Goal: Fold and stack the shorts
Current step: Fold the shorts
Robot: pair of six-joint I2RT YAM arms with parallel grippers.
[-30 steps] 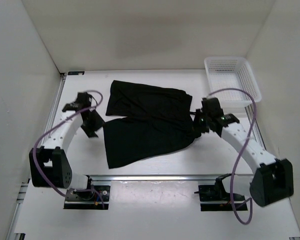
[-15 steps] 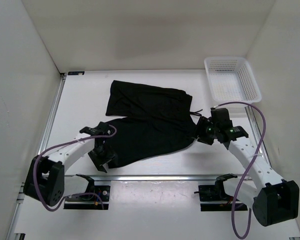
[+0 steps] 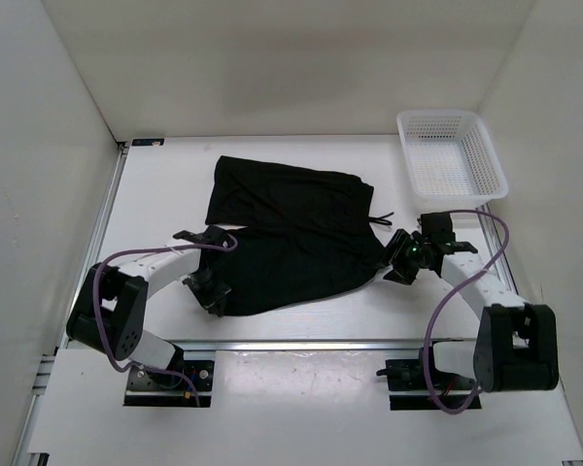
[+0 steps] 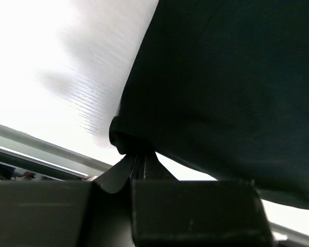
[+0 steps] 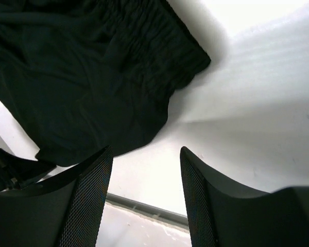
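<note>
Swung in from far left; now clamped with left pincer (image 3: pixel 211 291) on near hem corner of shorts (image 3: pixel 291 228). Wide apart at right pincer (image 5: pixel 146 154), waistband just ahead, ungripped. Probably set to begin folding.

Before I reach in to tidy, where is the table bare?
Bare: table left of the shorts; the gap between shorts and basket. Crowded: left hand pinching their near-left corner, right hand at their right edge.

Shorts (image 3: pixel 291 243) plain black; basket (image 3: pixel 493 160) white mesh; table (image 3: pixel 160 194) white; cables (image 3: pixel 136 253) purple; arms (image 3: pixel 471 279) white, black joints.
</note>
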